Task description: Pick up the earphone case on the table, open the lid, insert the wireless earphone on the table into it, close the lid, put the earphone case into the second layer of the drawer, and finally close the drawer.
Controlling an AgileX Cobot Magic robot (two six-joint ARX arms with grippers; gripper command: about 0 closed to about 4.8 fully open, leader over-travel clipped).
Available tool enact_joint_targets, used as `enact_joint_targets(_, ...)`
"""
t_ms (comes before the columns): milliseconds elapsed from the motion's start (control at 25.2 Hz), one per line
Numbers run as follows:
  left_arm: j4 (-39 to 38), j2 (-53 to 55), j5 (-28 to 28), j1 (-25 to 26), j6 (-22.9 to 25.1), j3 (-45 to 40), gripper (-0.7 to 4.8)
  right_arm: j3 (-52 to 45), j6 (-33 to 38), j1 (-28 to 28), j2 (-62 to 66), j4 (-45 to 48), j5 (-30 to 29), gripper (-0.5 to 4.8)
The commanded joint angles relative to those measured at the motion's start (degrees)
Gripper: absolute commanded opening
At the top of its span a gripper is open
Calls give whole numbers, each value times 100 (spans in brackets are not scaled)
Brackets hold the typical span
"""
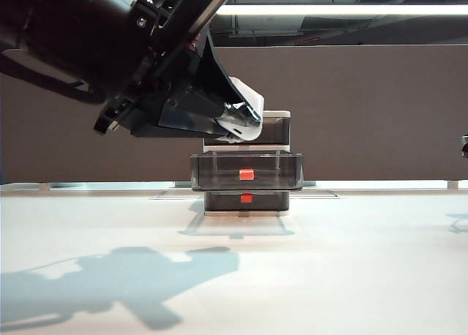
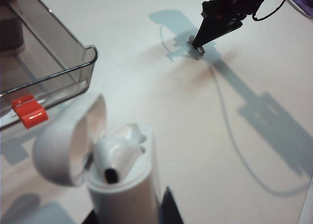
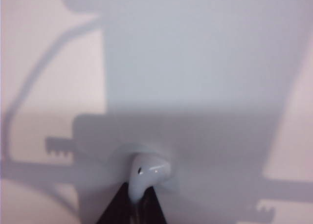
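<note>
Down on the table [image 2: 161,97], my right gripper [image 3: 139,197] pinches the earphone [image 3: 146,172]; my left gripper [image 1: 245,119] clasps the open-lidded earphone case [image 2: 122,185]; no writing reads.

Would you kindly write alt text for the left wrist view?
The left gripper holds an open earphone case with one earphone inside, lid tipped back. Beside it is the pulled-out drawer; farther off, the right gripper touches the white table.
</note>
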Motion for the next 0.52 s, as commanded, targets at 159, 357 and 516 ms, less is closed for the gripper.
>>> enact_joint_targets(159, 116, -20, 22, -7, 26, 35, -6, 15, 13, 7, -87, 50, -7, -3)
enact_joint_targets(357, 118, -20, 22, -7, 24, 35, -6, 13, 164, 17, -328, -11, -15, -1)
enact_joint_targets(516, 114, -20, 22, -7, 24, 35, -6, 7, 306, 94, -695, -9, -31, -1)
